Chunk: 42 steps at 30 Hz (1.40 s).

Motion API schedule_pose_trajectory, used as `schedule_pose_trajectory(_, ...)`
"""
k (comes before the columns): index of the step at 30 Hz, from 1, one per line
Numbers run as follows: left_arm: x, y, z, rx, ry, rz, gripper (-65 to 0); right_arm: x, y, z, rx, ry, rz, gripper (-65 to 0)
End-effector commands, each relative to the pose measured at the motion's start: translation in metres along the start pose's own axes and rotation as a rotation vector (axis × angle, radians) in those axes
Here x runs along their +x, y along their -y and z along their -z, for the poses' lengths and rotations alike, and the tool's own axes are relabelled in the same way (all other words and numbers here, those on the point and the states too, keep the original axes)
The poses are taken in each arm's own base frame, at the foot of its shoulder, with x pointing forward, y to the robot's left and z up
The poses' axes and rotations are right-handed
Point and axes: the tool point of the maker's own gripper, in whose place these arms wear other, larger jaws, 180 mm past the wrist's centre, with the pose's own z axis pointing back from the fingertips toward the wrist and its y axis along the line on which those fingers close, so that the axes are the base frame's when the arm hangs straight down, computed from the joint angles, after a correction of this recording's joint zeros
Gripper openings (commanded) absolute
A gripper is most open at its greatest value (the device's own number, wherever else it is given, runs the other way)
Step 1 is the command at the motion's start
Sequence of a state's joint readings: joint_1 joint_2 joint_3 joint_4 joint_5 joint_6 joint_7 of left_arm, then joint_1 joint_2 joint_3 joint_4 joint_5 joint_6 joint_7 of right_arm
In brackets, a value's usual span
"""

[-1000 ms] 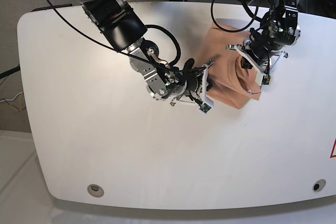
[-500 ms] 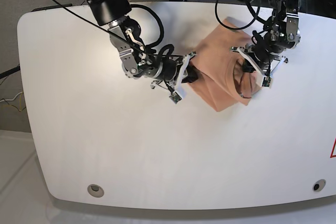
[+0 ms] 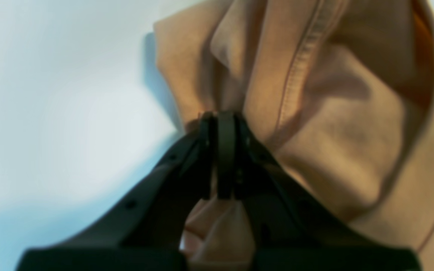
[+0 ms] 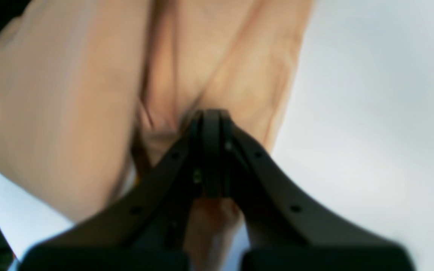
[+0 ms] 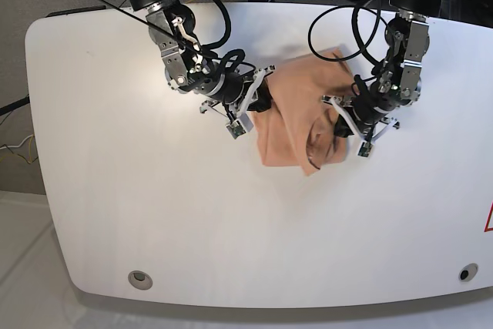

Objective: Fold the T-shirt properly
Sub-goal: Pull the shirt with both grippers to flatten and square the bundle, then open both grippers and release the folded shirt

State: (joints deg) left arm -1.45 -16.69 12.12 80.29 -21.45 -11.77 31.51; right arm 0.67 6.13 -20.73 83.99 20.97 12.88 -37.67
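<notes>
The peach T-shirt [image 5: 296,117] lies bunched in a loose rumpled heap on the white table [image 5: 154,213], right of centre toward the back. My right gripper [image 5: 262,103] is at the shirt's left edge, shut on a fold of the fabric [image 4: 239,75]; in the right wrist view its jaws [image 4: 210,114] are pressed together with cloth pinched between them. My left gripper [image 5: 344,117] is at the shirt's right side, shut on cloth beside a stitched hem [image 3: 296,75], its tips [image 3: 219,117] closed on the fabric. The shirt hangs slack between both grips.
Black cables [image 5: 339,13] loop over the table's back edge behind both arms. Two round holes sit near the front corners [image 5: 139,277] [image 5: 464,273]. A red mark [image 5: 488,219] shows at the right edge.
The right gripper has drawn back and to the left, dragging the shirt's edge with it. The left gripper moved left and forward. The whole shirt shifted left and was drawn out a little wider.
</notes>
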Motion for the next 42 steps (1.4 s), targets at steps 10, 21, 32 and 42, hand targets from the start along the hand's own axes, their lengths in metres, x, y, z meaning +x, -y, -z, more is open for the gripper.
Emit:
schedule_pose_trajectory(10,0.014,0.059,0.041,-0.129,-0.023,0.083,-64.5,-0.001,-0.003,-0.008,-0.031,0.000,0.017,-65.0)
schedule_pose_trajectory(21,0.018,0.067,0.038,-0.144,-0.049,0.102,-64.5,0.011,0.016,-0.012,-0.068,0.010,-0.018,-65.0)
schedule_pose_trajectory(32,0.015,0.024,0.014,-0.061,-0.059,0.132,-64.5,0.017,0.032,-0.017,-0.098,0.013,-0.048,-65.0)
schedule_pose_trajectory(42,0.028,-0.005,-0.003,0.004,-0.041,0.113,-64.5,0.024,0.033,-0.018,-0.100,0.023,-0.055,-65.0)
